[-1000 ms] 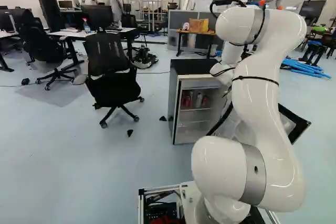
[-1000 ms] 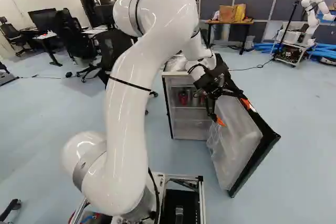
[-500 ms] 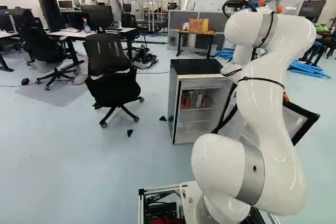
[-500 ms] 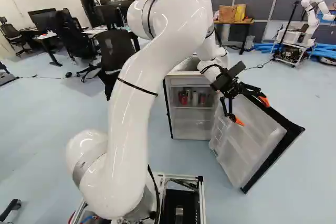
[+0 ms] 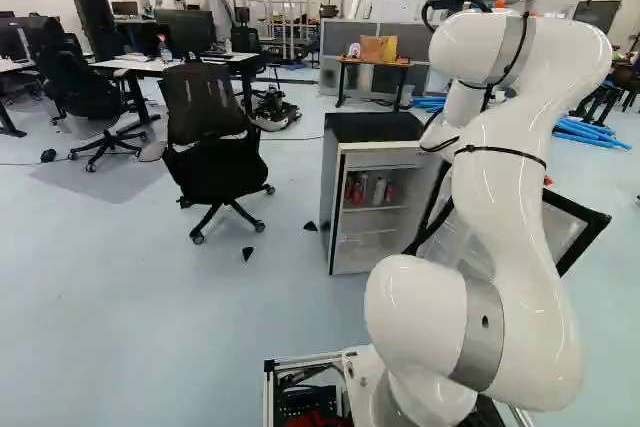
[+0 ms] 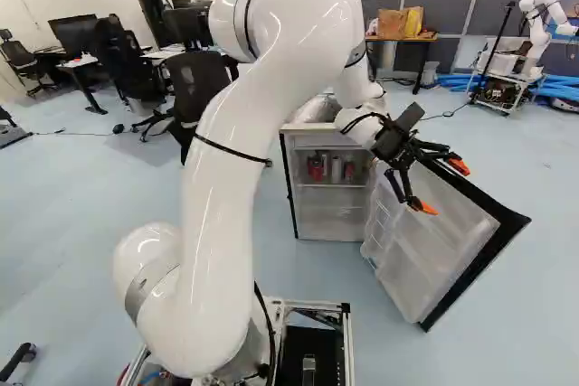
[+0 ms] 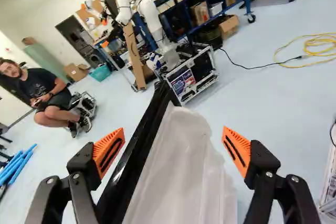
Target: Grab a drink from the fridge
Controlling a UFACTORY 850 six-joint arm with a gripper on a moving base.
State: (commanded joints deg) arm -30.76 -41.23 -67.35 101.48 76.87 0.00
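At ten o'clock in the left base view, office chair (image 5: 205,107) near a desk (image 5: 145,65); at one, paper bag (image 5: 371,48) on table (image 5: 392,64). At two in the right base view, another robot (image 6: 536,32) beside blue tubes (image 6: 559,89).

The arm (image 6: 222,223) is super smooth and glossy, the fridge door liner (image 7: 178,166) is probably plastic, the door frame (image 7: 139,156) looks shiny, floor (image 6: 72,250) smooth.
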